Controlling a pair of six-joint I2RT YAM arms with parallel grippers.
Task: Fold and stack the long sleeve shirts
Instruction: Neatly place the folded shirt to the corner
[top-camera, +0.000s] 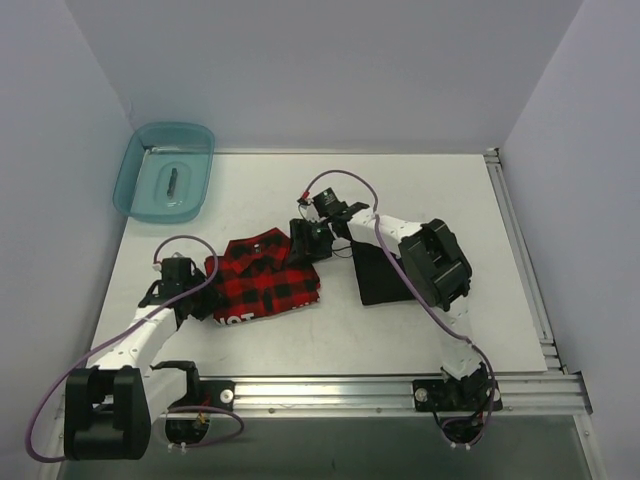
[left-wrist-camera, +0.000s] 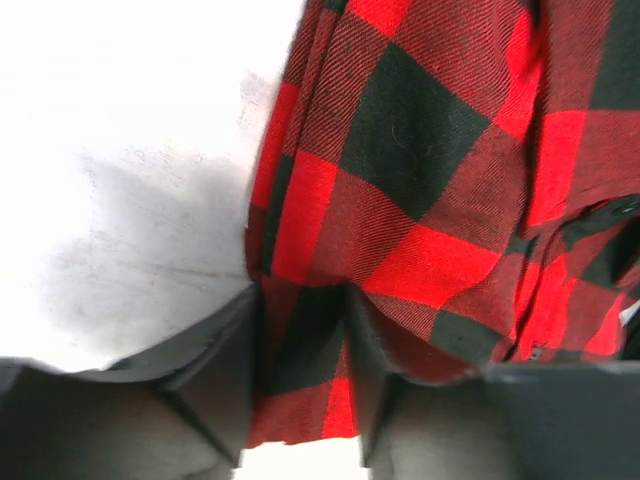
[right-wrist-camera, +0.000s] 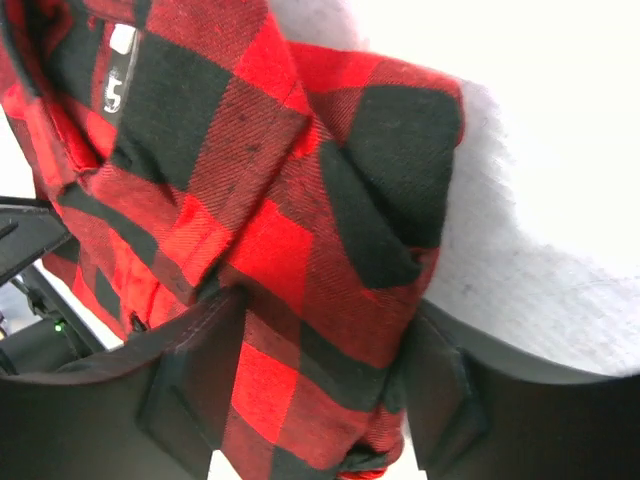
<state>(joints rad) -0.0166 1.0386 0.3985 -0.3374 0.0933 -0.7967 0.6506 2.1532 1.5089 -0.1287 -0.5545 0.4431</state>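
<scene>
Red-and-black plaid shirt (top-camera: 262, 282) lies rumpled at mid-worktop (top-camera: 420, 190); the black shirt (top-camera: 380, 275) rests just beside it, on its right. The left pincer (left-wrist-camera: 300, 400), fingers half closed, is closing on the plaid's near-left edge, and the right pincer (right-wrist-camera: 320, 390) likewise is closing around a fold at its far-right corner.

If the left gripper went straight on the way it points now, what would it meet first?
The plaid shirt: its fabric already lies between the fingers of the left gripper, so more shirt comes first. Depth past it is unclear.
</scene>
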